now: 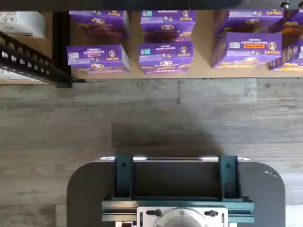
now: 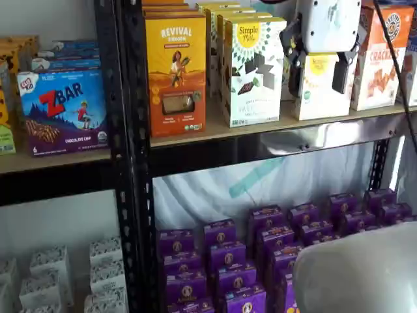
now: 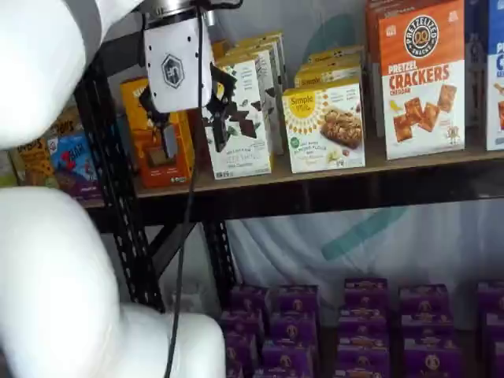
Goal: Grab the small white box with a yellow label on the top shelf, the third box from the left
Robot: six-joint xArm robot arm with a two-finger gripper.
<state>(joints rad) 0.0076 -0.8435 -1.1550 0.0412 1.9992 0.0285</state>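
Observation:
The small white box (image 2: 317,98) (image 3: 323,126) with a yellow sun label stands on the top shelf (image 2: 215,130) (image 3: 409,169), between a taller patterned white box and an orange crackers box. My gripper (image 2: 317,72) (image 3: 189,126) hangs in front of the shelf, clear of the boxes. It is open, with a wide gap between its black fingers (image 2: 340,73). In a shelf view the small white box shows through that gap. The wrist view looks down at the floor and shows neither the fingers nor the small white box.
On the top shelf stand an orange Revival box (image 2: 174,65), the tall patterned box (image 2: 253,68) (image 3: 236,118) and the crackers box (image 2: 380,59) (image 3: 421,79). Purple boxes (image 1: 165,56) (image 2: 260,254) fill the lowest level. A black upright (image 2: 130,156) divides the bays.

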